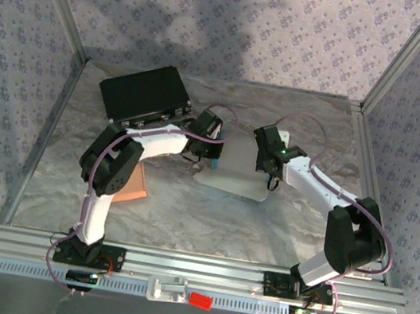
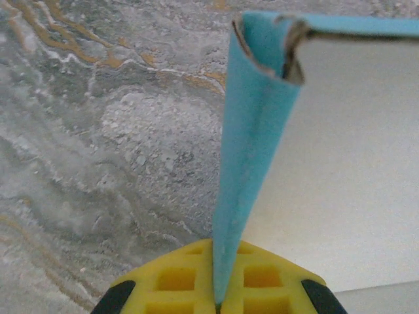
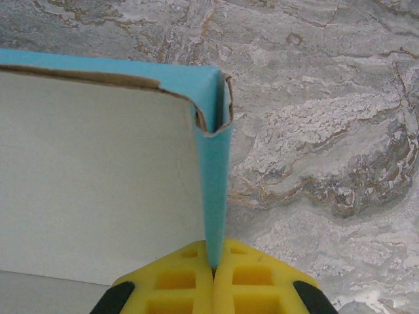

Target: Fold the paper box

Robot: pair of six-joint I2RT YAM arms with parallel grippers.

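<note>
Paper box [image 1: 232,180] sits flat at centre frame in the top view on the marbled table [image 1: 184,217]; white inside, blue outside. At its left end, the left gripper [image 2: 216,288] has its yellow fingers clamped on an upright blue wall. The right gripper [image 3: 214,275] pinches the opposite wall the same way. Black case [image 1: 144,94] at upper left, orange board [image 1: 134,183] beside the left arm.
</note>
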